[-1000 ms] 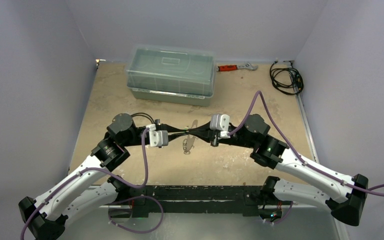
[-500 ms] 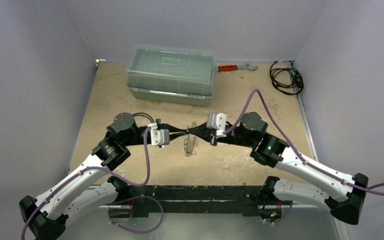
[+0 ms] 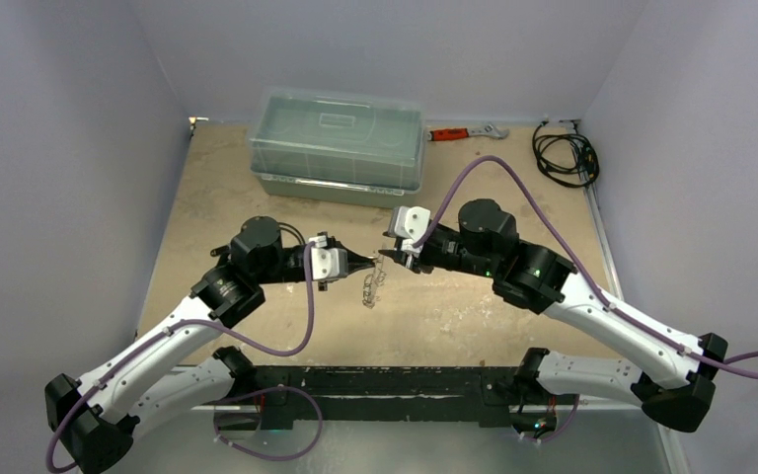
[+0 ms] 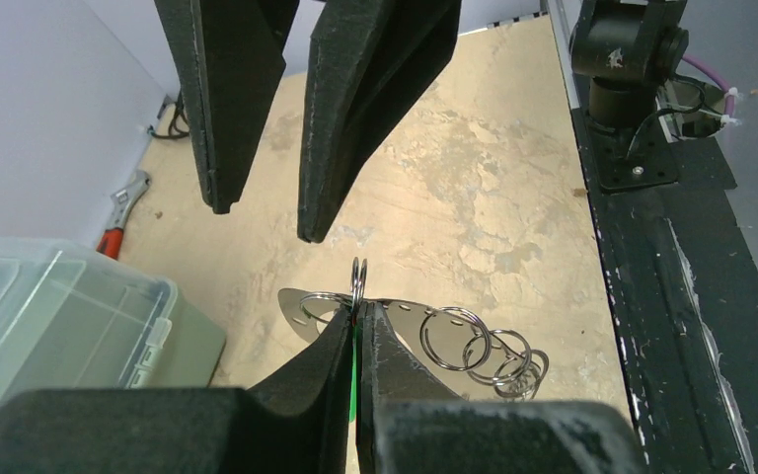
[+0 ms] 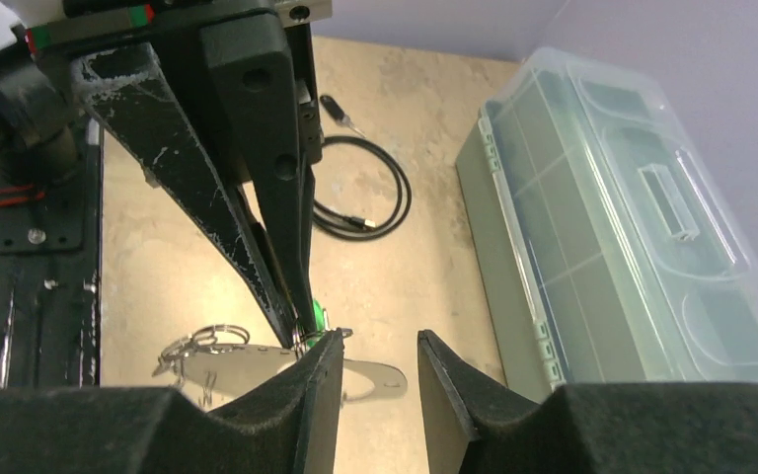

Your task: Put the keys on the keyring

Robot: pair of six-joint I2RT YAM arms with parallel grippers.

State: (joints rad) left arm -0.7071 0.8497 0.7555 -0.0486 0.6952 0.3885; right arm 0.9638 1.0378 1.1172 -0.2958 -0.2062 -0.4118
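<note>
Now, left gripper (image 4: 355, 314): pinched shut on green key (image 4: 354, 363), keyring (image 4: 407, 317) ring poking from tips
Right gripper (image 5: 377, 343): partly open, empty
Keyring: between grippers, long axis crosswise to left gripper

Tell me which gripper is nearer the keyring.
Left. The left gripper is shut on the keyring, pinching its wire ring. The right gripper faces it from the opposite side, open, and appears not to touch it.

Glossy polished metal in the thin silver wire keyring (image 4: 478, 348); matt and blotchy across the tan desk (image 4: 474, 188); smooth translucent plastic in the pale-green lidded box (image 3: 339, 138).
</note>
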